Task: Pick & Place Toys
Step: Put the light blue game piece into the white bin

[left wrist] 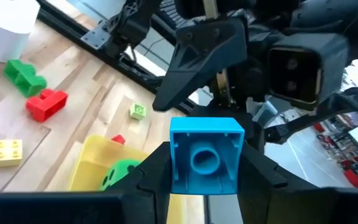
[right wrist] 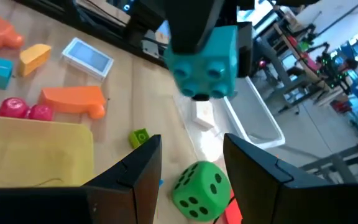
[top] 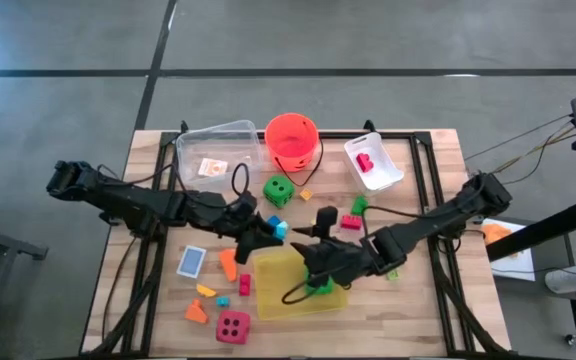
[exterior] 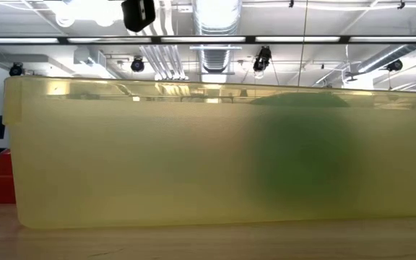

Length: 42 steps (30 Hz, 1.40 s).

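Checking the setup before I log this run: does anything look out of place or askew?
Mostly ordinary scatter. One oddity: the flat yellow tray sits right against the low camera, filling its view. A green die lies in the tray. The left gripper holds a blue brick above the table.

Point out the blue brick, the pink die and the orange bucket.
blue brick (left wrist: pixel 204 155): left wrist view, its hollow underside, between the left gripper's fingers.
pink die (top: pixel 233 326): high view, top face.
orange bucket (top: pixel 292 131): high view, inside bottom.
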{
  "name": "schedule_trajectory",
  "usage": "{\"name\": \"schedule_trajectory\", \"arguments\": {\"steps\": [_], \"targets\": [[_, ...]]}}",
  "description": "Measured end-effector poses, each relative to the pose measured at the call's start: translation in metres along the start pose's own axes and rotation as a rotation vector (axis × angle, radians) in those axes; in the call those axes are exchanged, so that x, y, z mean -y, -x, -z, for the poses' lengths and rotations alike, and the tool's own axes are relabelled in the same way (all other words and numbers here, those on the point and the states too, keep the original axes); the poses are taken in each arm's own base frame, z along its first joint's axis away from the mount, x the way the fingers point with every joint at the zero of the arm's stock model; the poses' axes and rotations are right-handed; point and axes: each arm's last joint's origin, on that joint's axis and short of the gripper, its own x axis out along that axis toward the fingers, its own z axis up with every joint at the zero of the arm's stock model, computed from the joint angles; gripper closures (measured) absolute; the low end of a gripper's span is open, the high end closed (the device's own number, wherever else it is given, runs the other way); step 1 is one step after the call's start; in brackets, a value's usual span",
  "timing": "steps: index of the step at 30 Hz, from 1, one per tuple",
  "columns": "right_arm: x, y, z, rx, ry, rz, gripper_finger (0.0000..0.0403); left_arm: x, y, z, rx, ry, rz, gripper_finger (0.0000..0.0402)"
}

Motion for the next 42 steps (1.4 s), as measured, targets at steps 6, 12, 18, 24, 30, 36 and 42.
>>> {"name": "schedule_trajectory", "arguments": {"steps": [6,12,18,24,30,36,42], "targets": [[-0.002,0.002,-0.001,0.008,-0.027,-0.004,0.0236,0.003,0.000,-0.002,0.010,-0.005,0.038,0.0278],[-0.003,0.004,-0.005,0.040,-0.096,0.005,0.0236,0.006,0.000,-0.003,0.017,-0.025,0.077,0.0278],[-0.003,0.009,-0.007,0.041,-0.102,0.128,0.0236,0.006,0.000,-0.003,0.009,-0.046,0.085,0.0278],[-0.004,0.011,-0.006,0.037,-0.128,0.146,0.0236,0.007,0.001,-0.004,0.010,-0.054,0.094,0.0278],[-0.010,0.014,-0.007,0.055,-0.043,0.085,0.0236,0.007,0.001,-0.004,0.009,-0.061,0.097,0.0278],[-0.012,0.016,-0.010,0.081,-0.028,0.061,0.0229,0.007,0.001,-0.004,0.011,-0.061,0.098,0.0278],[-0.012,0.017,-0.012,0.094,-0.031,0.057,0.0151,0.008,0.001,-0.005,0.016,-0.061,0.108,0.0278]]}}
